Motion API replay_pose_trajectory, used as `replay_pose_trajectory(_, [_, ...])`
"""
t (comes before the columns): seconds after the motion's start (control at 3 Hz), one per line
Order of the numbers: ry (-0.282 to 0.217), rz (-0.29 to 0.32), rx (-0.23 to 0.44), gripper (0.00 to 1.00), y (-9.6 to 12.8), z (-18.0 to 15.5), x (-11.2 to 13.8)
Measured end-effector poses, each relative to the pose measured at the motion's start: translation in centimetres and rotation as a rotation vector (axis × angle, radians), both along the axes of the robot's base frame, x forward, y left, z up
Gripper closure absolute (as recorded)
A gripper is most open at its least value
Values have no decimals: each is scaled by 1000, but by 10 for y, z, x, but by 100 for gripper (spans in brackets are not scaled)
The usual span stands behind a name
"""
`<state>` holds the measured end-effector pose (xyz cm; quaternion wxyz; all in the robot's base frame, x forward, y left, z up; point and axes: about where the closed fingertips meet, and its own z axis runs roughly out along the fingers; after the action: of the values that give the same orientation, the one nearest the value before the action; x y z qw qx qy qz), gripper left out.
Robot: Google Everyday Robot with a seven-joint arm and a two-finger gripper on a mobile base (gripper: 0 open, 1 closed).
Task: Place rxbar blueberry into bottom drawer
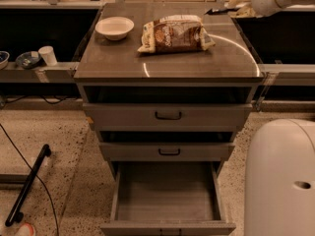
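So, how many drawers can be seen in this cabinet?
3. The top drawer, the middle drawer under it, and the bottom drawer, pulled wide open. The pincer is at the far right corner of the cabinet.

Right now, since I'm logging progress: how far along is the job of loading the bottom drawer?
Done: the bottom drawer stands open, nothing inside it. In hand: the gripper is over the far right corner of the cabinet top; it holds the rxbar blueberry. Left: getting the bar into the drawer.
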<state>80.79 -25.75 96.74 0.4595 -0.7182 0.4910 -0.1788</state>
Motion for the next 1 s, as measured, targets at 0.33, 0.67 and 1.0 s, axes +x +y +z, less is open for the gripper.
replay_pose_trajectory(0.33, [-14,68,-88,100,11,-2,-11])
replay_pose_trajectory(0.67, [34,101,-105,100,25,-29,-14])
replay_pose_trajectory(1.0, [33,101,-105,100,25,-29,-14])
